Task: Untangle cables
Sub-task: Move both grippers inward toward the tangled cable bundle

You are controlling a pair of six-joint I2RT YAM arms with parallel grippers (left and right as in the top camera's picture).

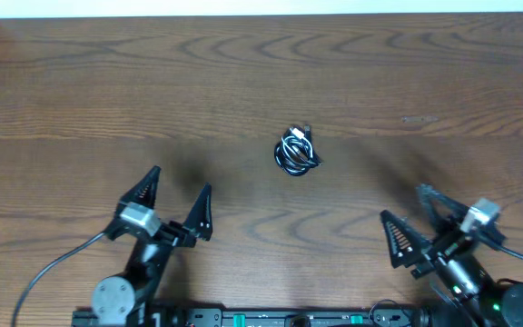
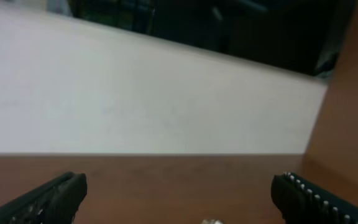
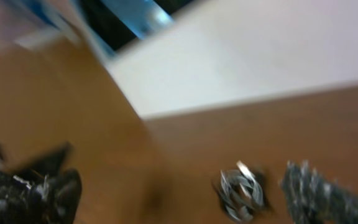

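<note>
Now the left tool (image 1: 181, 179) and right tool (image 1: 402, 202) are hovering wide open and empty, well apart from the cables (image 1: 297, 152), arguably risking pinching the whole bundle and tightening it.

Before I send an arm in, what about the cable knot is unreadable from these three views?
- Overhead: the cables sit in one knot, too small to count the cords or trace the crossings.
- Right wrist: the cables are smeared by motion blur, so the plugs and loops are unreadable.
- Left wrist: the bottom edge cuts off all but a pale speck. Whether it belongs to the cables cannot be told.
</note>
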